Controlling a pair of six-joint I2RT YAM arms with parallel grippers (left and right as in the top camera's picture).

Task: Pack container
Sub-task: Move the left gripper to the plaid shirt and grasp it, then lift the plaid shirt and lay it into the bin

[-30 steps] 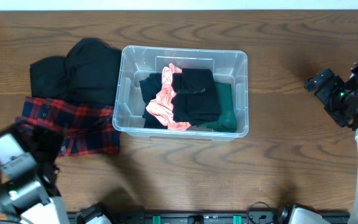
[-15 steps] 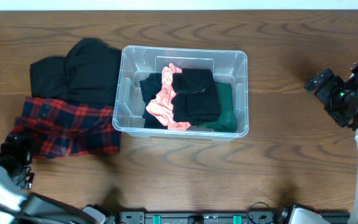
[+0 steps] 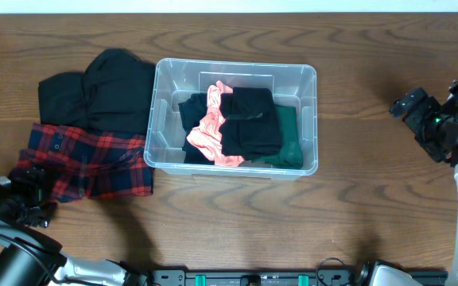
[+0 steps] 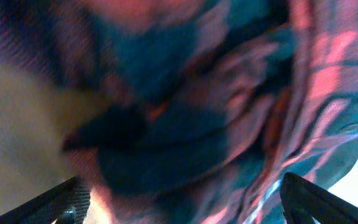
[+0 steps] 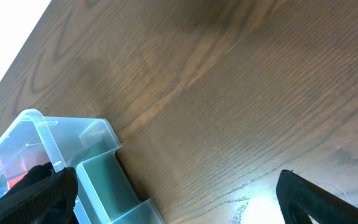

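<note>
Left claw (image 3: 29, 192) spread over plaid shirt (image 3: 94, 159), left of container (image 3: 235, 63): likely grasp step; pinch, lift next. Right claw (image 3: 410, 107) spread.

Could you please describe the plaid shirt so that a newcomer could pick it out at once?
Start at the clear plastic bin in the middle of the wooden table; two garments lie to its left. The shirt is the one nearer the robot, by the bin's front corner. Its red-and-dark check sets it apart from the plain black garment behind it.
</note>
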